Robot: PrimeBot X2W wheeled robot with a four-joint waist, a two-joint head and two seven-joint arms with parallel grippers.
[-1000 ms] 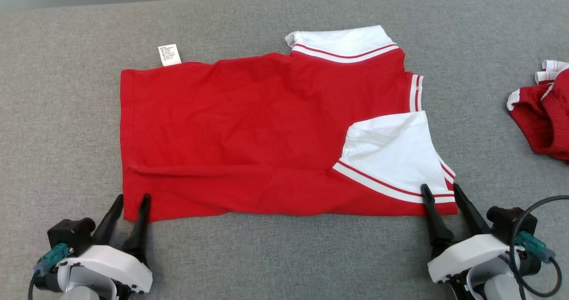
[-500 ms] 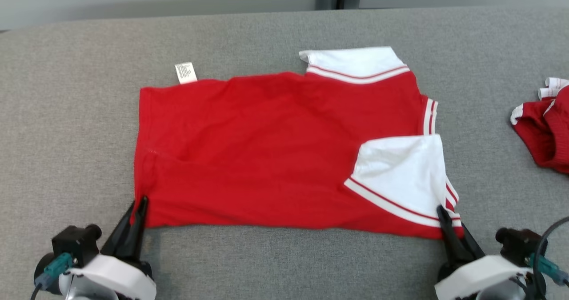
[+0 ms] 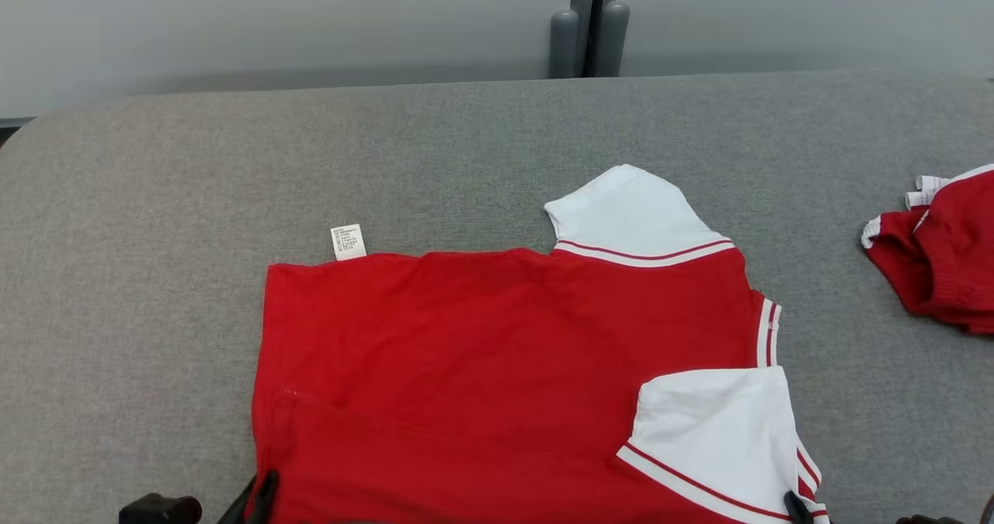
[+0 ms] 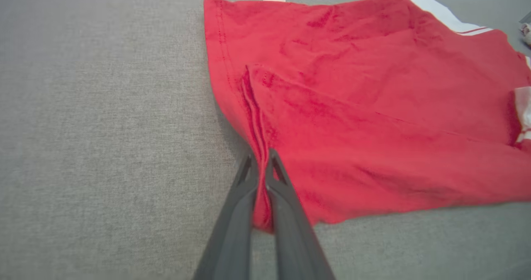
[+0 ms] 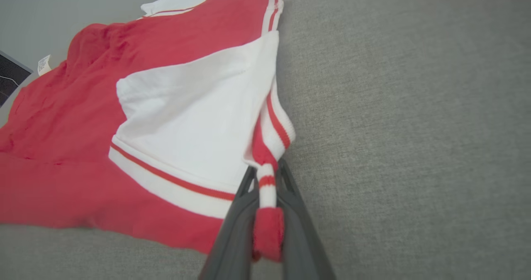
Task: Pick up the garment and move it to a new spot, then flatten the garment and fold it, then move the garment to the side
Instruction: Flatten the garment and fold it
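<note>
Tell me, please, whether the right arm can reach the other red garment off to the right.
Probably not yet: the right gripper is shut on a striped corner of the red shirt. Otherwise only grey table lies between it and the other red garment.

Left wrist view: the left gripper [image 4: 260, 157] has two long fingers [image 4: 232, 234] of matt dark grey, entering at 6 o'clock and narrowing toward 12 o'clock. Each finger is broad and flat-faced at the base and slim at the tip. Just below the tip a triangular opening pierces it, leaving thin struts.

Right wrist view: the right gripper [image 5: 266, 168] has fingers [image 5: 305, 238] of the same dark grey, taper and triangular cut-outs.

Head view: a rounded black block [image 3: 159, 508] sits at 7 o'clock, with a black fingertip [image 3: 265, 497] beside it. A second black fingertip [image 3: 796, 504] sits at 5 o'clock.
</note>
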